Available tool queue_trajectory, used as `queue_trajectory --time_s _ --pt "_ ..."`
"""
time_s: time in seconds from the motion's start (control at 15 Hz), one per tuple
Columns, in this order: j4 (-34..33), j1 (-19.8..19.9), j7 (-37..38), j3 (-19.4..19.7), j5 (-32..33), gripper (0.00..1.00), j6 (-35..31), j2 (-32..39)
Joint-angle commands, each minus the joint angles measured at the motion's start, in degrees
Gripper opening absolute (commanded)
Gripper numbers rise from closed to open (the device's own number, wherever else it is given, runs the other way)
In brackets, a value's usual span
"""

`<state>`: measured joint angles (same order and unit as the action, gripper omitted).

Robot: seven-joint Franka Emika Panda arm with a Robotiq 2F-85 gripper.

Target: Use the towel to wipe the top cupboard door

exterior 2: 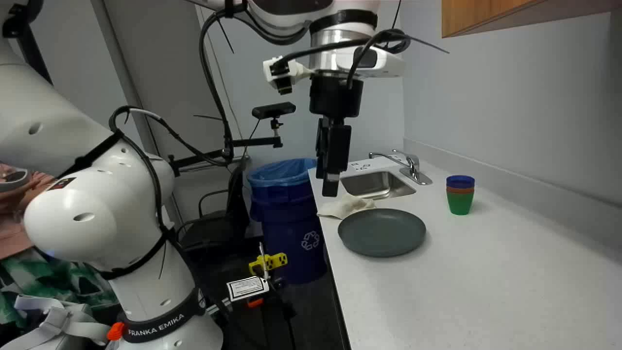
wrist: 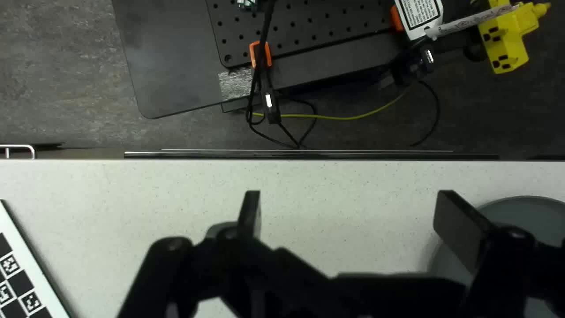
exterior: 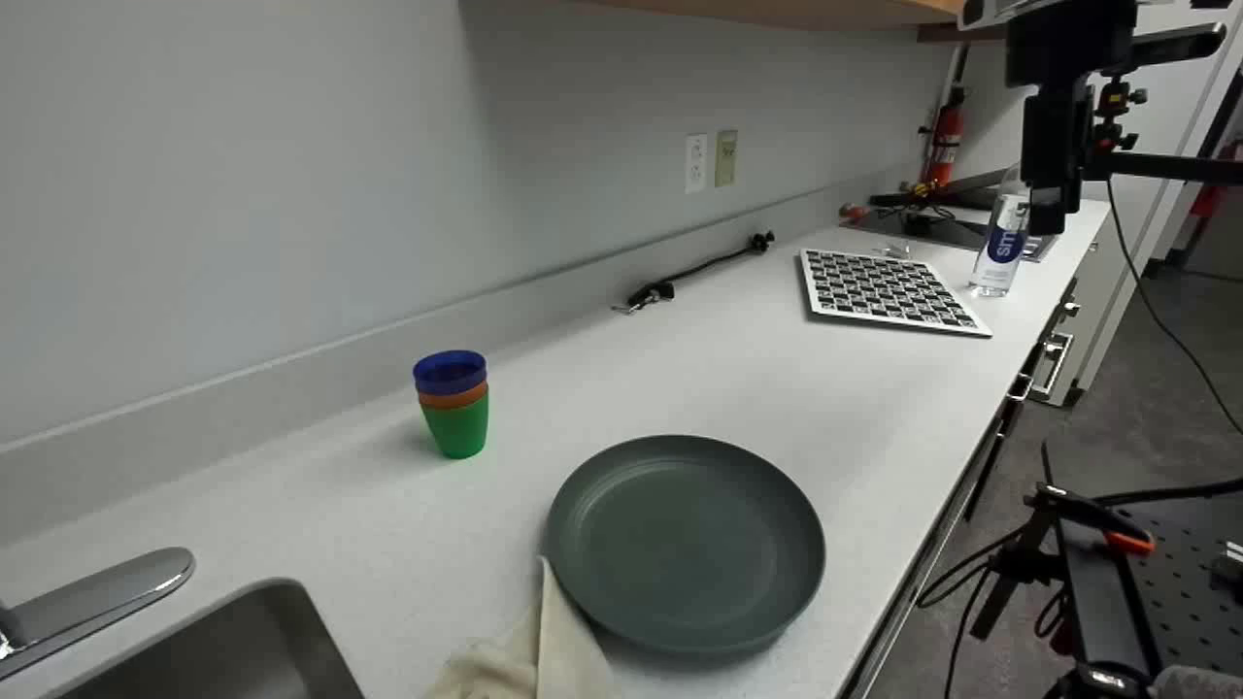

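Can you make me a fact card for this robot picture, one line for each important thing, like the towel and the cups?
End effector: open, holding nothing, raised over the counter
Towel: cream, crumpled on the counter between the plate and the sink
Plate: round, dark, lying flat
Cups: nested upright, blue at the top, then orange, then green
Bottle: upright beside the checkered board
Top cupboard: wooden, only partly in view
Wiping job: towel not yet picked up

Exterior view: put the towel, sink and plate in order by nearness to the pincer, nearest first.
1. Plate: flat on the counter, low and central in an exterior view.
2. Towel: rumpled, by the plate's lower-left edge there.
3. Sink: set into the counter, lower left there.
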<state>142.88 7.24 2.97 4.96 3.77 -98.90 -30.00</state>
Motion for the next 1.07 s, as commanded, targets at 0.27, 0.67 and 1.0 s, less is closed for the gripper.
queue_trajectory --time_s 0.27,0.67,1.0 --pt "-0.07 -0.03 0.0 0.04 0.01 1.0 0.07 0.06" --pt "-0.07 -0.03 0.0 0.04 0.01 1.0 0.07 0.06" --pt "-0.28 -0.55 -0.21 -0.52 0.29 1.0 -0.23 1.0"
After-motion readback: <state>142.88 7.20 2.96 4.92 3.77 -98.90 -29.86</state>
